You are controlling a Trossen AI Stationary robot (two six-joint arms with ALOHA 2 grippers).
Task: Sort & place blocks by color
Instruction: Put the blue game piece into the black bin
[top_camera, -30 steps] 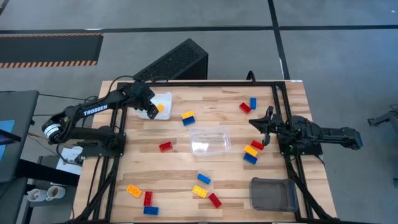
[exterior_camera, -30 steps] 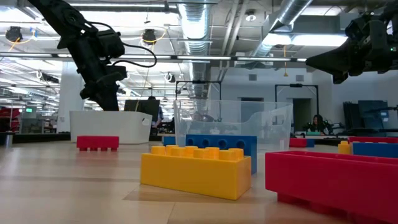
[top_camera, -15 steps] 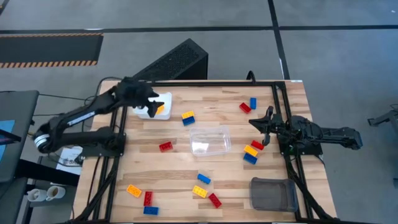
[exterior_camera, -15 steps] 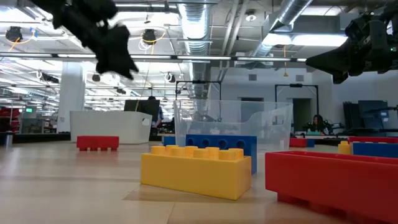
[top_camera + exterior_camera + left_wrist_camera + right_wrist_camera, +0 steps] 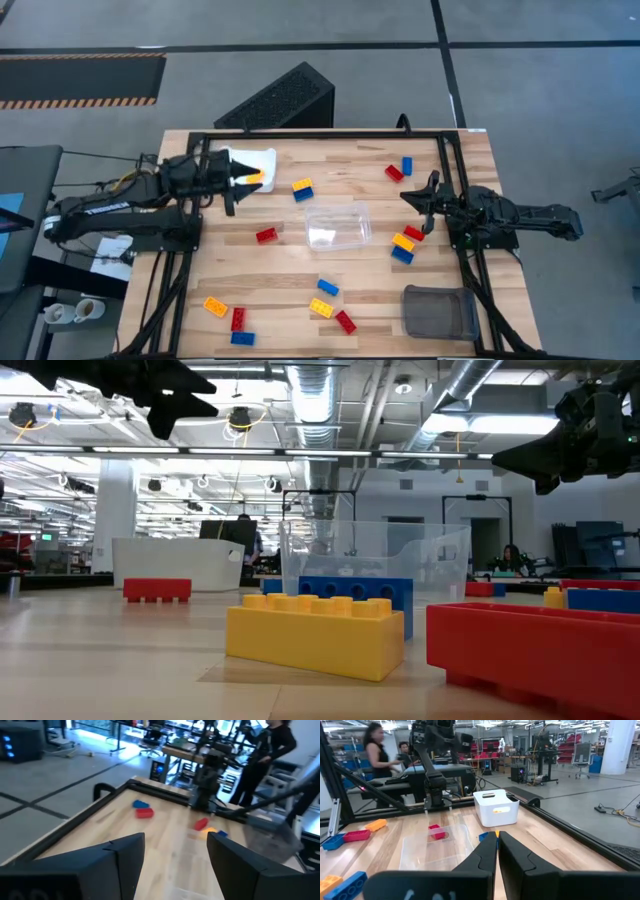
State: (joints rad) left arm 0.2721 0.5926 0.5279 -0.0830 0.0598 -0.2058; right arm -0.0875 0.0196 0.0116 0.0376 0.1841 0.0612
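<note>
From the high view I see a table [image 5: 340, 270] of pale wooden planks with a black metal frame around it. The left pincer [image 5: 232, 183] is at the near edge of a white, boxy plastic bin [image 5: 255, 160]; in this bin lies a yellow-orange block [image 5: 254, 176], just beside the pincer tips. A clear, thin-walled plastic tray [image 5: 338, 224] stands in the middle of the table. The small, hard, rectangular blocks lie spread around it. A yellow-on-blue pair [image 5: 302, 188] lies between bin and tray, its long axis nearly across the table. A red block [image 5: 266, 235] lies beside the tray, well apart from the left pincer. The right pincer [image 5: 407, 194] is beside a red block [image 5: 414, 232] and a yellow and blue pair [image 5: 403, 246]. A dark grey container [image 5: 437, 311] stands at the near right corner.

In the low view, a glossy yellow block [image 5: 315, 635] with round studs lies in front, its long axis across the picture, a blue one [image 5: 356, 594] behind it. The left pincer hangs high above the table.

In the left wrist view, the two dark fingers [image 5: 129, 857] stand apart with nothing between them, so the left pincer is open.

In the right wrist view, the fingers [image 5: 487, 857] touch each other; the right pincer is closed and holds nothing. The white bin is far ahead of it.
</note>
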